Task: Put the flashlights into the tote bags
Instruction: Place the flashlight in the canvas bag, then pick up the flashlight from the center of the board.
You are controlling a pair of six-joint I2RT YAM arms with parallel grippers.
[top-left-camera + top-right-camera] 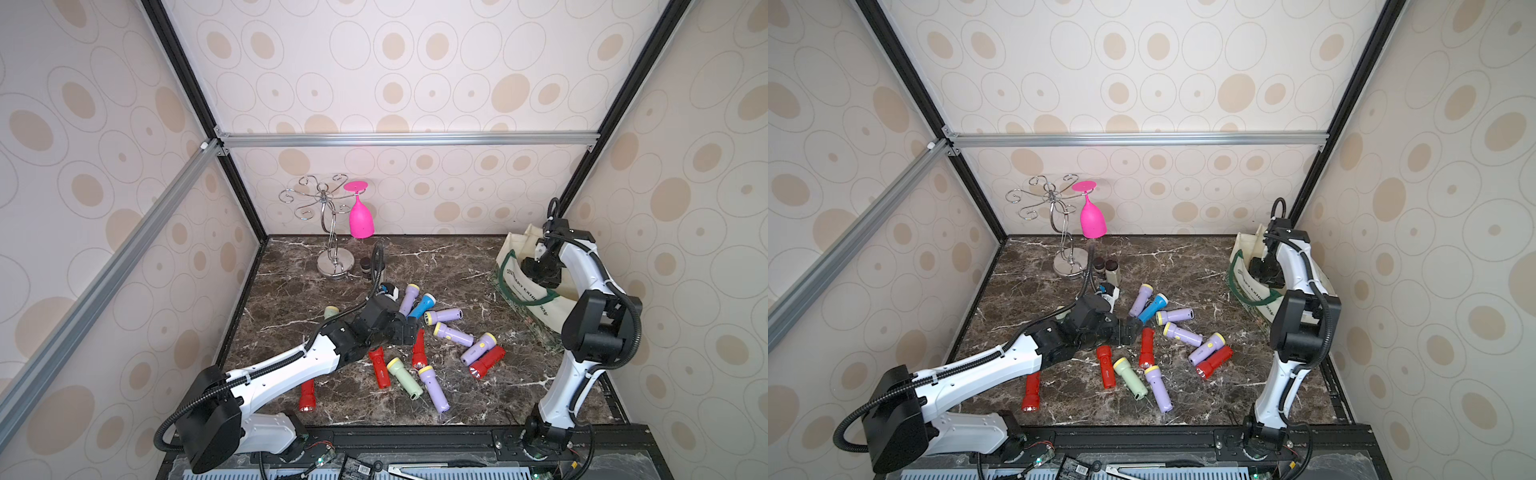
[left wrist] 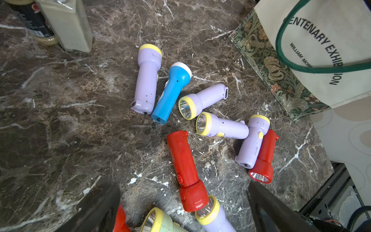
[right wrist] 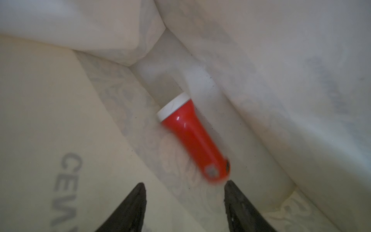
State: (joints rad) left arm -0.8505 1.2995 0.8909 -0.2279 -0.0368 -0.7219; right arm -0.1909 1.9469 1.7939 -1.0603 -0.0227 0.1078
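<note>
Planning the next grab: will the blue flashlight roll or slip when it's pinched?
Probably rolls if nudged: the blue flashlight is round-bodied and lies on its side on smooth marble. Its glossy plastic may slip. Likely stiff and light, being small and moulded.

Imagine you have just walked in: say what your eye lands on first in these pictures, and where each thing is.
A bright pink goblet hangs upside down from the chrome rack at the back of the dark marble table. Coloured flashlights lie scattered mid-table, one blue flashlight among them. At the right, the right gripper reaches into the cream tote bag, a red flashlight blurred beneath its open jaws.
</note>
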